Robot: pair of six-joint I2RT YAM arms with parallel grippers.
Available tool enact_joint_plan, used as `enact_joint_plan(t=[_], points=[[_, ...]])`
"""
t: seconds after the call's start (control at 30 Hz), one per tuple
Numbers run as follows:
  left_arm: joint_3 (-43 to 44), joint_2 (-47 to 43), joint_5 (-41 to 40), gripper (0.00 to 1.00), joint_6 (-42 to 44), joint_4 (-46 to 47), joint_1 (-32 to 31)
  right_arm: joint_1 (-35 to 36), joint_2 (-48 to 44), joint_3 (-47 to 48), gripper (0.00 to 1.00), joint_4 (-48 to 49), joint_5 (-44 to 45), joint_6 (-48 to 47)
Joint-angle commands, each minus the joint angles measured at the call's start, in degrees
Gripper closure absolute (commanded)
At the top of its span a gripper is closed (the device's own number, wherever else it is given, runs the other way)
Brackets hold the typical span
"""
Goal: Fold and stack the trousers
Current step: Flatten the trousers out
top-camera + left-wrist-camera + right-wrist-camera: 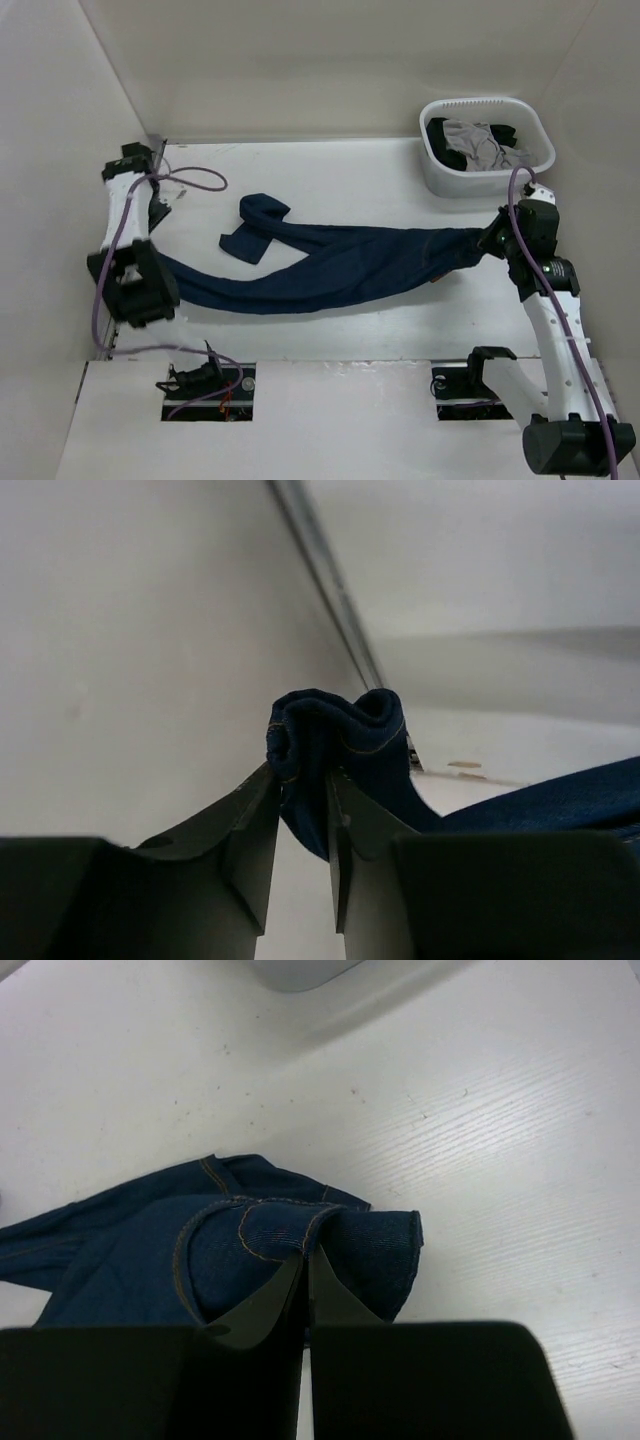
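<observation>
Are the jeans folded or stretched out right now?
Stretched out, not folded: the jeans run as one long band between the left gripper and right gripper.

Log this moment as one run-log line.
left gripper: partly open around trousers | right gripper: shut on trousers | trousers: stretched between both grippers | fold: not yet done

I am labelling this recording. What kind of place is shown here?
Probably a robot test bench, not a home: a white table boxed in by bare walls, a cabled left arm and right arm mounted at its edge, and a basket of clothes near the jeans.
</observation>
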Motion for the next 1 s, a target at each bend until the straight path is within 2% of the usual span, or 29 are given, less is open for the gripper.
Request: enact_joint_plan(t=[0.0,0.07,0.1,0.13,0.17,0.23,0.3,0.47,0.57,0.63,0.77,0.97], points=[[9.3,15.7,-5.0,0.71,1.9,-2.1,-4.0,1.9,1.7,1.7,0.95,4.4,0.4,-1.0],[26.2,24.8,0.8,0.63,-3.1,-5.4,-7.1,3.6,2.8,1.4,0.95,5.3,1.1,-0.6],[35.9,28.9,5.6,0.5,-6.5,-7.8,-8.5,4.3,3.2,1.0,0.95,5.7,1.4,-0.1],[45.5,32.5,10.7,0.43,-10.3,-10.8,-9.4,4.8,3.6,0.8,0.95,5.8,1.7,0.3],[55.1,35.5,16.0,0.39,-13.9,-14.4,-10.2,5.1,3.7,0.5,0.95,5.8,2.0,0.8],[59.4,35.7,22.7,0.39,-17.7,-16.6,-10.7,5.4,3.5,-0.4,0.95,5.5,2.4,1.1],[51.7,30.4,27.1,0.4,-20.6,-13.4,-9.6,5.4,2.6,-1.5,0.95,5.2,2.6,1.6],[18.9,10.0,27.7,0.38,-26.0,7.9,1.1,4.6,2.3,-3.4,0.95,4.6,2.5,2.2],[5.5,3.8,27.7,0.39,-24.6,11.2,7.0,4.1,2.7,-3.4,0.95,4.3,2.5,2.7],[-1.0,3.8,27.7,0.4,-22.1,11.5,10.0,3.6,2.8,-3.3,0.94,3.8,2.2,3.0],[-7.2,8.9,26.4,0.43,-20.6,13.0,13.0,2.8,2.4,-3.6,0.94,3.4,1.4,3.1],[-5.7,14.5,23.7,0.4,-23.1,20.7,14.2,3.0,2.2,-5.1,0.93,3.7,1.2,3.2]])
